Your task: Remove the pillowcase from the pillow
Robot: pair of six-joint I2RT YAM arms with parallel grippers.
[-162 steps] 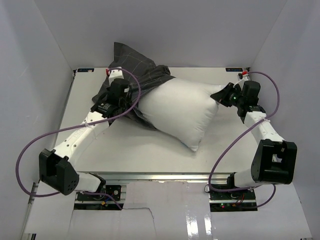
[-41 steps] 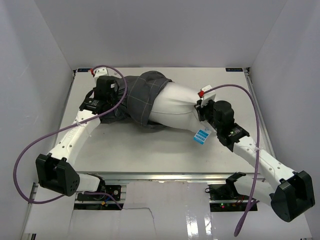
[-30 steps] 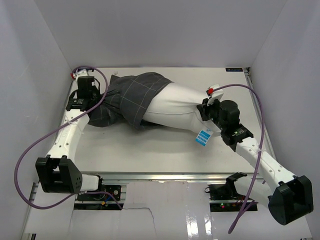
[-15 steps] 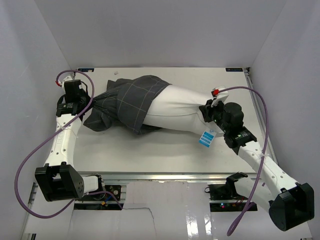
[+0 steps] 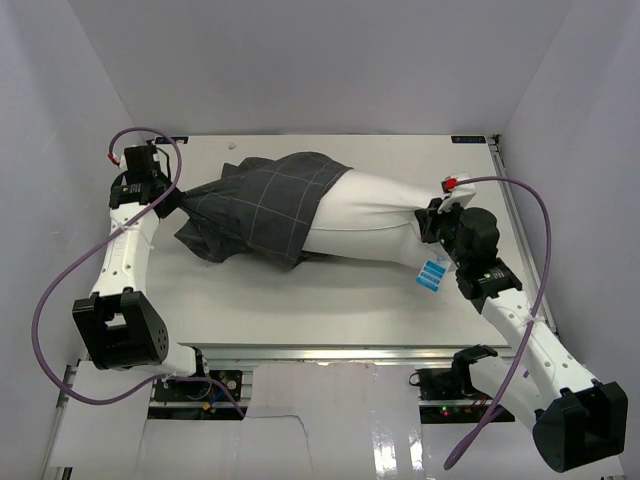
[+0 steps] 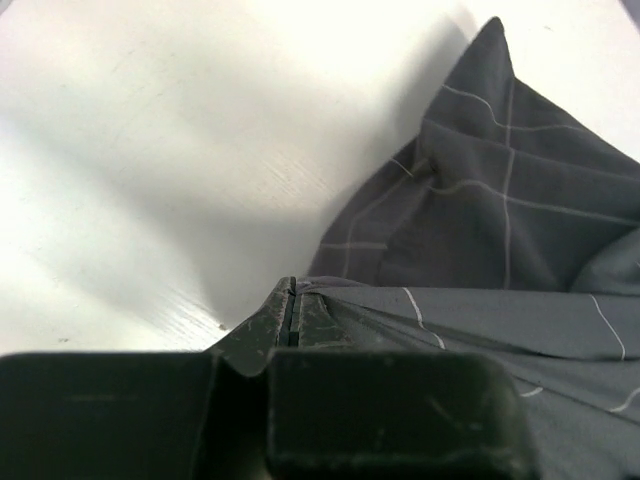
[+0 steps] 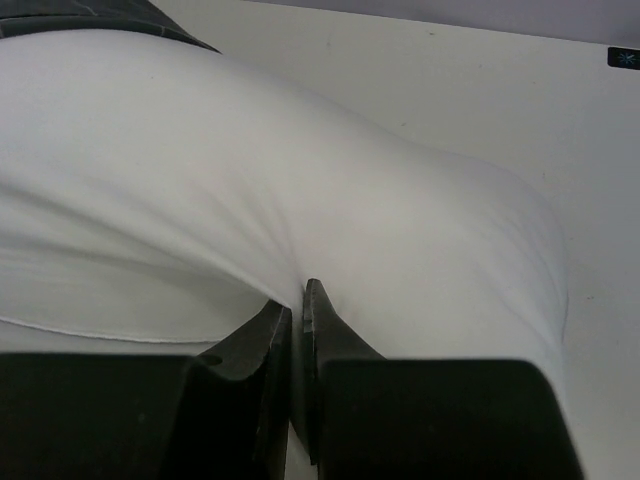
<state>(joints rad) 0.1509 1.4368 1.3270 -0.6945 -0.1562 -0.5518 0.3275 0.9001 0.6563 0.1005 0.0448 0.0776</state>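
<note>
The dark grey checked pillowcase (image 5: 258,207) lies stretched across the left half of the table and still covers the left end of the white pillow (image 5: 370,214). The pillow's blue-and-white tag (image 5: 431,274) hangs at its right end. My left gripper (image 5: 172,203) is shut on the pillowcase's left edge; in the left wrist view the cloth (image 6: 500,230) is pinched between the closed jaws of that gripper (image 6: 292,300). My right gripper (image 5: 428,226) is shut on the pillow's right end; the right wrist view shows white fabric (image 7: 300,170) gathered into this gripper (image 7: 297,300).
White walls enclose the table (image 5: 330,300) on the left, back and right. The left arm's wrist (image 5: 138,180) sits close to the left wall. A purple cable (image 5: 520,215) loops over the right arm.
My left gripper has pulled the pillowcase further left towards the wall, and my right gripper has drawn the pillow to the right. Less white pillow is bared and the two are stretched out.
</note>
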